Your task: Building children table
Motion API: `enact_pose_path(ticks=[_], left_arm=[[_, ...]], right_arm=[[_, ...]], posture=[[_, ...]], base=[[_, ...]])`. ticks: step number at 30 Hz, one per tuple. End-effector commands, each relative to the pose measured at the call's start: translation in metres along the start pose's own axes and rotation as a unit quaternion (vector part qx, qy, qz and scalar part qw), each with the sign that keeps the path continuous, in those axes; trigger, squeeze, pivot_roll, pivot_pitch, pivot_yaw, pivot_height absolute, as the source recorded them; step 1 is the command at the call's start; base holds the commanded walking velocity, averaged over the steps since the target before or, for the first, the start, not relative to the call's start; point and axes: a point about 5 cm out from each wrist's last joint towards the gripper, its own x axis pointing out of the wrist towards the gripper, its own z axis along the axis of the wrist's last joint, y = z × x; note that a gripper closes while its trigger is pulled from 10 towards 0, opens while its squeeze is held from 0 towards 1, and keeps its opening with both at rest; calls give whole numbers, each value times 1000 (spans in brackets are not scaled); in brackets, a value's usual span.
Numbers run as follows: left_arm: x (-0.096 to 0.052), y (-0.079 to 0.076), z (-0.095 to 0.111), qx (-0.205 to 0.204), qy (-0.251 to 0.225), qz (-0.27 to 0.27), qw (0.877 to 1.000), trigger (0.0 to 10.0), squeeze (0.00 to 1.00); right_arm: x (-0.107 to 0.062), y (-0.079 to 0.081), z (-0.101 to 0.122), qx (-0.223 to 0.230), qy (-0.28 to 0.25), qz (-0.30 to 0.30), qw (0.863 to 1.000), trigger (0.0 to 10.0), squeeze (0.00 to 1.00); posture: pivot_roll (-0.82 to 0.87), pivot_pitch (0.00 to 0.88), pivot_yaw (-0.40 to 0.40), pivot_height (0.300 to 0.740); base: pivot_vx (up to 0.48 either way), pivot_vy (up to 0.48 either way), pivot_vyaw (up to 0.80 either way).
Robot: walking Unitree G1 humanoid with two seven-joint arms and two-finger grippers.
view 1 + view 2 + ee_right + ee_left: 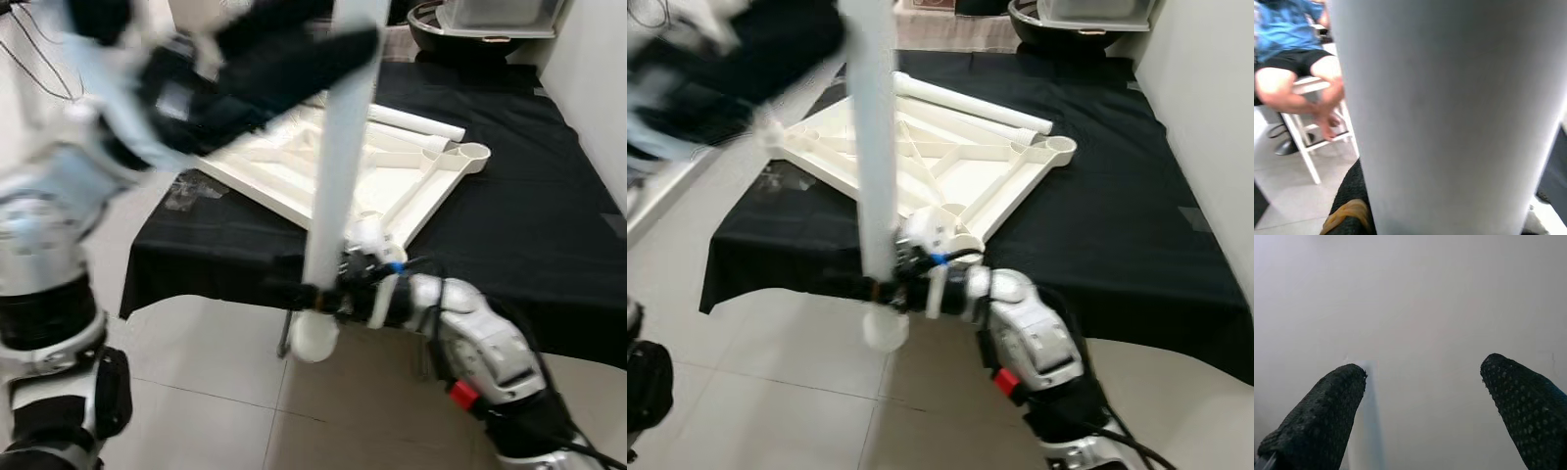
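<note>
The counter (549, 215) is draped in black cloth and carries the white children's tabletop (323, 166), lying upside down with its ribbed underside up, near the counter's front left corner. 1 corner socket of the tabletop (473, 155) points toward the counter's middle, and another sits at the front edge just beside the right arm's wrist. A loose white leg (416, 121) lies along the tabletop's far edge, touching it or just beside it.

A second white table leg (338, 166) stands nearly upright in front of the counter's front edge, its rounded lower end (313, 338) hanging above the tiled floor (216, 382). The right tool (315, 294) is clenched around this leg close to its lower end; in the right wrist view the leg (1449, 112) is pressed right against the camera, with a black fingertip (1354, 196) under it.

The left tool (284, 64) is raised and blurred at the upper part of the same leg, above the tabletop's left side. In the left wrist view its 2 black fingers (1327, 416) stand well apart, released, with a pale blurred surface beyond them; whether they touch the leg cannot be told.

In the right wrist view a person (1298, 58) in a blue top and dark shorts sits on a white stool (1312, 127)
</note>
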Motion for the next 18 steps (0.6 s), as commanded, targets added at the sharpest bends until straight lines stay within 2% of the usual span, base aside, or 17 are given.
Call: enact_pose_path(ticks=[1, 4, 5, 6, 7, 8, 9, 11, 14, 15, 17, 18], left_arm=[[-1, -7, 10, 9, -8, -12, 1000, 10000, 1000], [-7, -17, 28, 27, -29, 0, 999, 10000, 1000], [-7, -17, 28, 27, -29, 0, 999, 10000, 1000], [-9, -20, 30, 28, -31, 2, 999, 10000, 1000], [-9, -20, 30, 28, -31, 2, 999, 10000, 1000], [-12, -24, 33, 21, -36, 5, 999, 10000, 1000], [-12, -24, 33, 21, -36, 5, 999, 10000, 1000], [-25, -33, 31, -12, -24, 15, 1000, 10000, 1000], [-46, -45, 8, -75, 7, 37, 996, 10000, 1000], [-46, -45, 8, -75, 7, 37, 996, 10000, 1000], [-61, -57, -21, -134, 33, 53, 989, 10000, 1000], [-67, -65, -46, -172, 68, 61, 981, 10000, 1000]], right_arm=[[-1, 0, -3, -3, 2, -8, 1000, 0, 0], [-10, -15, -6, -10, 8, -72, 997, 0, 0], [-10, -15, -6, -10, 8, -72, 997, 0, 0], [-13, -22, -5, -9, 4, -101, 995, 0, 0], [-13, -22, -5, -9, 4, -101, 995, 0, 0], [-18, -31, -1, -12, -6, -135, 991, 0, 0], [-18, -31, -1, -12, -6, -135, 991, 0, 0], [-31, -48, 19, -5, -60, -192, 980, 0, 0], [-42, -57, 44, 17, -134, -208, 969, 0, 0], [-42, -57, 44, 17, -134, -208, 969, 0, 0], [-46, -60, 56, 19, -165, -209, 964, 0, 0], [-47, -62, 60, 17, -176, -211, 961, 0, 0]], posture=[[0, 138, 23, 740], [3, 133, 18, 740], [3, 133, 18, 740], [3, 133, 18, 740], [3, 133, 18, 740], [7, 133, 15, 740], [7, 133, 15, 740], [10, 128, 18, 740], [8, 133, 18, 740], [8, 133, 18, 740], [7, 139, 18, 740], [8, 144, 18, 740]], base=[[0, 0, 0], [0, 0, 0], [0, 0, 0], [0, 0, 0], [0, 0, 0], [0, 0, 0], [0, 0, 0], [0, 0, 0], [0, 0, 0], [0, 0, 0], [0, 0, 0], [0, 0, 0]])
